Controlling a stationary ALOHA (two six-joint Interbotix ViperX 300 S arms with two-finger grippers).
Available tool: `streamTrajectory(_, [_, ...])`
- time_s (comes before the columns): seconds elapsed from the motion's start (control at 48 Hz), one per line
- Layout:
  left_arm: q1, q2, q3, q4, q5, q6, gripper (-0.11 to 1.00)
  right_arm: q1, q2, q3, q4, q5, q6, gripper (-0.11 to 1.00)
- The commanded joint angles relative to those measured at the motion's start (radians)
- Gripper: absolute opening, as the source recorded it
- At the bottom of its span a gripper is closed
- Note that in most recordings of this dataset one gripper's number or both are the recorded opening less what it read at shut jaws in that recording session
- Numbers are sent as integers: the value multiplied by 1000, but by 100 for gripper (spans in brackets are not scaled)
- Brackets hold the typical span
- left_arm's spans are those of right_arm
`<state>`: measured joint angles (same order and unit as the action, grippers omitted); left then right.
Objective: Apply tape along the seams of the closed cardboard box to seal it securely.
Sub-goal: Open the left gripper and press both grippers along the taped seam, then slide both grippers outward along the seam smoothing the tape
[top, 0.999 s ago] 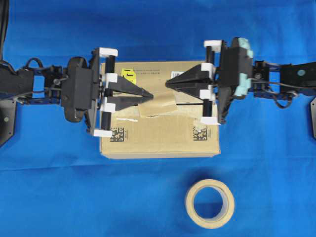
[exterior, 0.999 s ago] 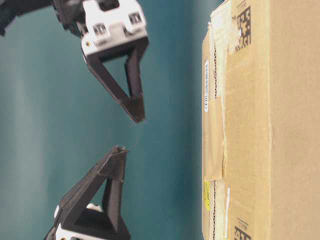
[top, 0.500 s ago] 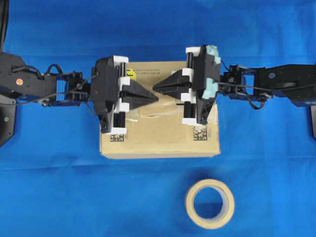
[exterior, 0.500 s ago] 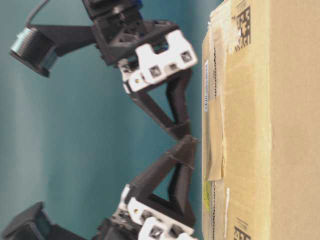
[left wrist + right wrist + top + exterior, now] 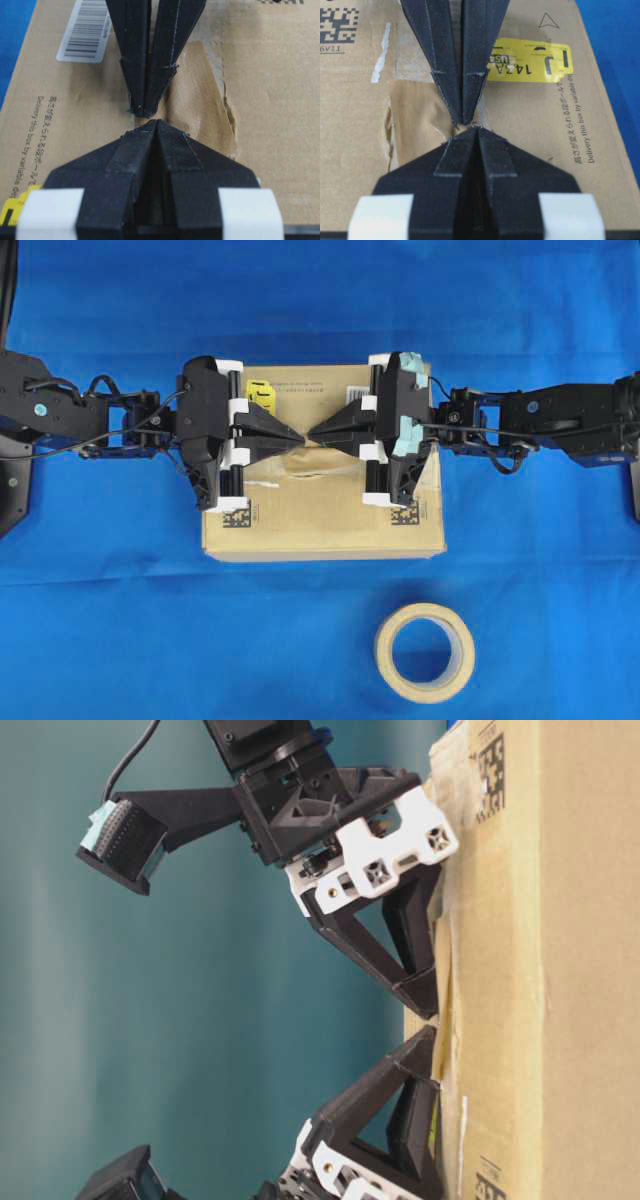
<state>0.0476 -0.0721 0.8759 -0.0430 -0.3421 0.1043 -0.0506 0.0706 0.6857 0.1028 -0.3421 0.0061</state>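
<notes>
Overhead exterior: wrinkled tan tape (image 5: 318, 452) strip

On the blue bench (image 5: 100, 640) sits the cardboard box (image 5: 320, 530). The left gripper (image 5: 297, 440) and right gripper (image 5: 314, 430), jaws closed, meet tip to tip over the tape (image 5: 325, 462) on its top. A tape roll (image 5: 425, 652) lies near the box.

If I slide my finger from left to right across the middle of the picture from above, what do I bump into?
Left arm → left gripper → tape → right gripper → right arm, all crossing the cardboard box.
</notes>
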Motion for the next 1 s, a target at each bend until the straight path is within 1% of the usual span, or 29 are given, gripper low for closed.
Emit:
streamTrajectory(0.0, [-5,-6,2,-2,-2,-2,0,12,-11,-14,6,9,2,1])
streamTrajectory(0.25, [-5,-6,17,-2,5,-2,0,18,-28,29,41,57,2,1])
streamTrajectory(0.521, [0,-32,67,-2,20,-2,0,15,-95,140,77,29,2,1])
streamTrajectory(0.645, [5,-46,91,-2,18,-2,0,15,-124,183,84,14,2,1])
streamTrajectory(0.812, [11,-58,103,-2,18,0,0,15,-141,195,84,9,2,1])
streamTrajectory(0.979, [5,-120,69,-2,17,3,0,15,-195,170,81,9,-11,1])
